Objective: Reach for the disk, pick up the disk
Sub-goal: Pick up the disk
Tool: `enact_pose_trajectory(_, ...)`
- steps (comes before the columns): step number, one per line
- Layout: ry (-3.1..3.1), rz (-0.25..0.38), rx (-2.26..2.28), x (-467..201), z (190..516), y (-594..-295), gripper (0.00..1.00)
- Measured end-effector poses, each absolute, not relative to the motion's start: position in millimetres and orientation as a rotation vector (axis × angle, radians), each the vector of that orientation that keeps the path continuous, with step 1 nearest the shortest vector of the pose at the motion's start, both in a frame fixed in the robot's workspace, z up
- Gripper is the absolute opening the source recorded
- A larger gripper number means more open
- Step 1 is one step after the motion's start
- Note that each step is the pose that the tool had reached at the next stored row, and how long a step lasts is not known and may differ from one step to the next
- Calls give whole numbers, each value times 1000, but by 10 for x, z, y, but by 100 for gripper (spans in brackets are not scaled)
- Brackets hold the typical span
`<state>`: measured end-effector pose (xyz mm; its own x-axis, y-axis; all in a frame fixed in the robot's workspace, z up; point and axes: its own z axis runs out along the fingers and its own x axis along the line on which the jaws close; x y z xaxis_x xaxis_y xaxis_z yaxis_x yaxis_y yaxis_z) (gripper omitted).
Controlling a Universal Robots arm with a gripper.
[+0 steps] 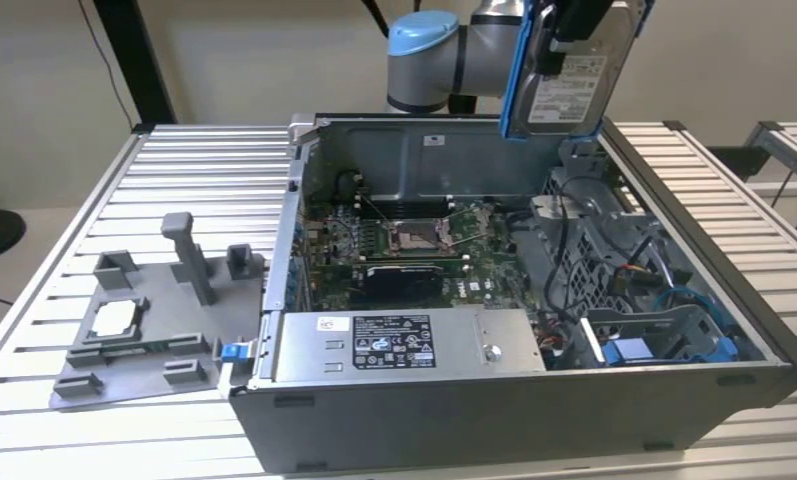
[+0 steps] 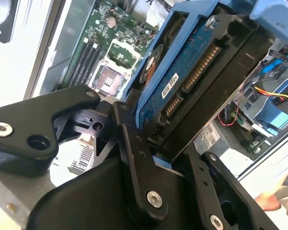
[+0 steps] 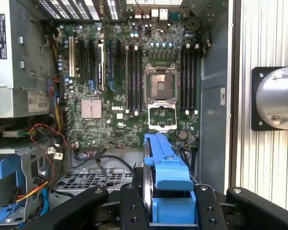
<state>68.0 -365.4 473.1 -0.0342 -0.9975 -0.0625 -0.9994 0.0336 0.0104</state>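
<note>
Ribbed silver bench [image 1: 185,160], open grey metal computer case [image 1: 505,400], black fingers [image 2: 134,158] clamped tight on flat silver disk [image 1: 568,85] with blue plastic frame, lifted high above case

1 disk [image 1: 568,85], 1 open PC case [image 1: 532,400], 1 motherboard [image 3: 134,81], 1 grey fixture tray [image 1: 145,330], 1 worktop [image 1: 198,170].

A slatted metal table [image 1: 171,150] carries an open computer case [image 1: 505,400] (lid off) and a grey fixture tray [image 1: 118,375].
</note>
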Motion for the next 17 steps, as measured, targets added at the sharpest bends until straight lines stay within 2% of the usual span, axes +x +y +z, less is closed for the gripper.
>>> enact_pose_trajectory(17,2231,79,-2157,685,4731,-3690,0)
